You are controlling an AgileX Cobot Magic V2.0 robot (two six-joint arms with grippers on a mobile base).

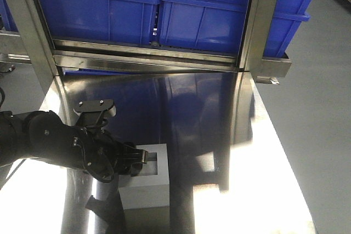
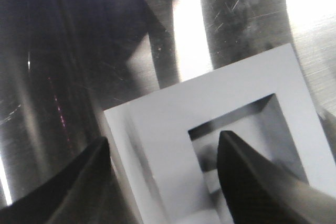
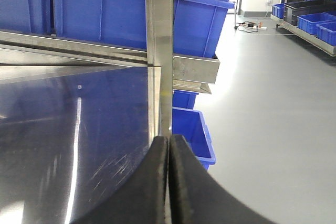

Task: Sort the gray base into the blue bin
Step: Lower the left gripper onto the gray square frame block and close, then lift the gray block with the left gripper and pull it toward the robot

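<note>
Left fingers point(image 2: 252, 182) of mine straddle one wall of the gray base point(image 2: 157, 124): one tip sits in the recess and the other outside, narrow but seemingly not yet pinched. The base stands on the tabletop point(image 1: 230, 152), well apart from the blue bin point(image 1: 208, 20) on the far rack point(image 1: 148, 53). Step in hand: grasping. Next, I judge: close firmly, lift clear, carry over the rim. My right fingers point(image 3: 142, 192) are pressed together, empty.

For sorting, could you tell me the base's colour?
The base is matte light gray, clearest from the left wrist.
</note>
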